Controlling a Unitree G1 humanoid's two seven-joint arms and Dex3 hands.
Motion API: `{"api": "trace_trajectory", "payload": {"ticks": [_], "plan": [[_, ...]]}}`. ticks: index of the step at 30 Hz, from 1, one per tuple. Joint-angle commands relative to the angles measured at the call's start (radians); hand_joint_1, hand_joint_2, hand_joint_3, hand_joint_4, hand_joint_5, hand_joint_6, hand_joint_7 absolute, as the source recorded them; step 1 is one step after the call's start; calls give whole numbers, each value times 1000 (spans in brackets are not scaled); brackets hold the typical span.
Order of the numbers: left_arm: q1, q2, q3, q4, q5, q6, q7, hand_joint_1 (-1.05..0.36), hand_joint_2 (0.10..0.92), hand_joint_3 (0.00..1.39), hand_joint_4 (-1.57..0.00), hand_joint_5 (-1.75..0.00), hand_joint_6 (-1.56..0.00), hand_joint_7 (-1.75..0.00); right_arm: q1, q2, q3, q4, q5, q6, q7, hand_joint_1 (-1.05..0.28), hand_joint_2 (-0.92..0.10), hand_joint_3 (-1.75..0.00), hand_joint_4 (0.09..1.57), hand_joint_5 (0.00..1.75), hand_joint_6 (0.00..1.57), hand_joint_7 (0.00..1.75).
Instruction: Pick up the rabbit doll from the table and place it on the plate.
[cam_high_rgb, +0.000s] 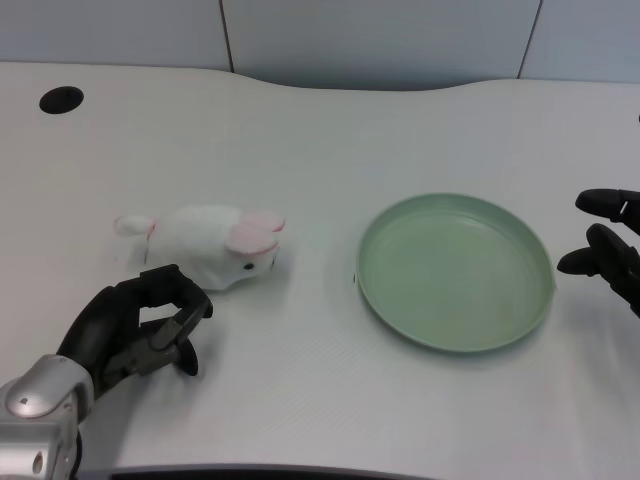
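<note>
A white rabbit doll (213, 243) with pink ears lies on its side on the white table, left of centre. A pale green plate (455, 272) sits to its right, with nothing on it. My left hand (140, 328) is at the lower left, just in front of the doll and slightly to its left. Its fingers are curled in and hold nothing; the knuckles are close to the doll's underside, and I cannot tell whether they touch it.
My right hand (610, 245) rests at the right edge, just past the plate's rim. A dark round hole (61, 99) is in the table at the far left. The table's curved back edge meets a grey wall.
</note>
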Motion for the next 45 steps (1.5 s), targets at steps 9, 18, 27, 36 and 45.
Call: {"api": "trace_trajectory", "payload": {"ticks": [9,18,27,36,45], "plan": [[6,16,-5,-12,5,27,6,-543,921,505,-641,-1746,-518,-1641,8,-14,0,14,-22,-44,10,-285,-921,-431,230,1504,242,1159],[4,17,0,0,1,14,3,-551,921,503,-685,-1746,-550,-1629,3,-8,5,32,-32,-75,6,-278,-921,-409,233,1508,279,1149],[23,13,-18,-13,71,-261,75,-547,921,535,-674,-1746,-503,-1625,-1,-6,3,41,-31,-80,15,-270,-921,-432,220,1505,283,1124],[-36,211,-231,-77,736,-565,662,-482,921,531,-623,-1746,-490,-1593,-9,-14,-1,57,-36,-84,21,-274,-921,-436,210,1511,287,1123],[-228,338,-384,-77,1037,-452,913,-558,921,394,-547,-1581,-535,-1178,-11,-14,4,74,-52,-117,15,-272,-921,-451,219,1512,287,1125]]}}
